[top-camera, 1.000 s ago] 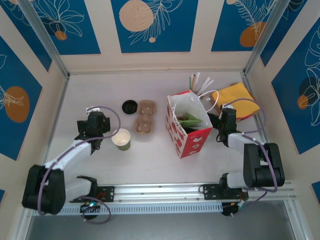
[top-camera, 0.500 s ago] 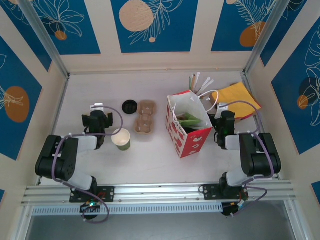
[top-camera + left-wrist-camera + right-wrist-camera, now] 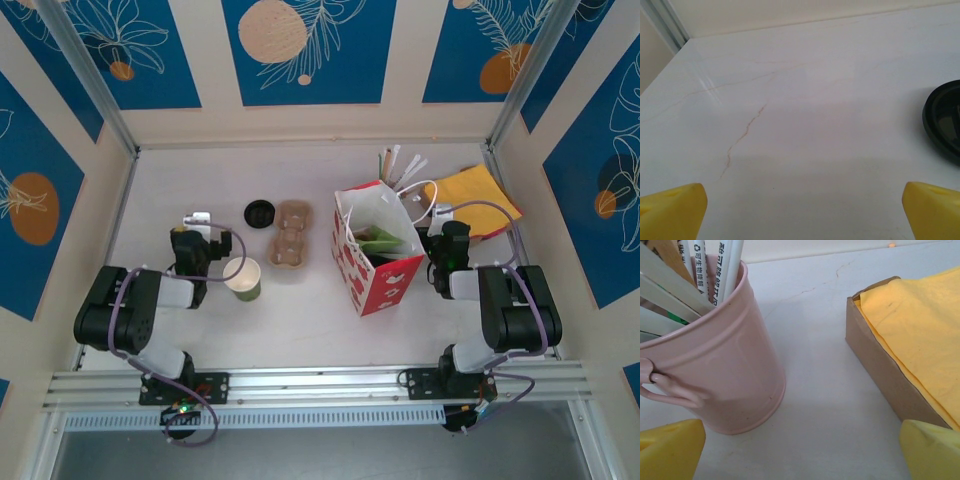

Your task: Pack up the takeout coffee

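left gripper (image 3: 800, 212) is gaping wide over the white table (image 3: 790, 75), near the loose round black plastic lid (image 3: 945, 120). right gripper (image 3: 800, 450) is gaping wide before the pink metal cup (image 3: 725, 375), whose white wrapped straws (image 3: 727, 260) are showing "可生物降解". a green shape (image 3: 378, 237) is lying inside the red-and-white paper bag (image 3: 375, 280); cannot tell whether it is the takeout coffee.

One each: cup (image 3: 243, 279), lid (image 3: 260, 212), carrier (image 3: 287, 238), bag (image 3: 378, 272), bucket (image 3: 715, 380), box (image 3: 879, 374).
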`<action>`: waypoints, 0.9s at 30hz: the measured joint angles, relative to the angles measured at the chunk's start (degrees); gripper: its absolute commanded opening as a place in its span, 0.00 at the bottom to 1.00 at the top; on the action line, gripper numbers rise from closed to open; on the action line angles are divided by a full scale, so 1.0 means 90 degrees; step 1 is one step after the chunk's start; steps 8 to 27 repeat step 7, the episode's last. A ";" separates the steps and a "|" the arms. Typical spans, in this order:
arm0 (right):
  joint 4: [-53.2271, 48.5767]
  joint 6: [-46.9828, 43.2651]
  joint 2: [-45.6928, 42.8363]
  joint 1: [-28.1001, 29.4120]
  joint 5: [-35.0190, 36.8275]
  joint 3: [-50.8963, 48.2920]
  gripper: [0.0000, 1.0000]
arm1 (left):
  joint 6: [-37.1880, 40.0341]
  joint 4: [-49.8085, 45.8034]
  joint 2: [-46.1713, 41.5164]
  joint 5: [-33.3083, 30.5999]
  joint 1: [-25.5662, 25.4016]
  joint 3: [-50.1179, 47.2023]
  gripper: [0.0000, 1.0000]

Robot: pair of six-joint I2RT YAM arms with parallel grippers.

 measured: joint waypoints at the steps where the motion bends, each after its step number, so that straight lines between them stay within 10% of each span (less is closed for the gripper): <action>1: 0.0000 0.0000 0.0000 0.0000 0.0000 0.0000 0.99 | 0.0000 0.0027 0.0000 0.0010 0.0000 0.0000 1.00; 27: 0.0000 0.0000 0.0000 0.0000 -0.0002 0.0000 0.99 | 0.0002 0.0160 0.0000 0.0068 0.0005 -0.0005 1.00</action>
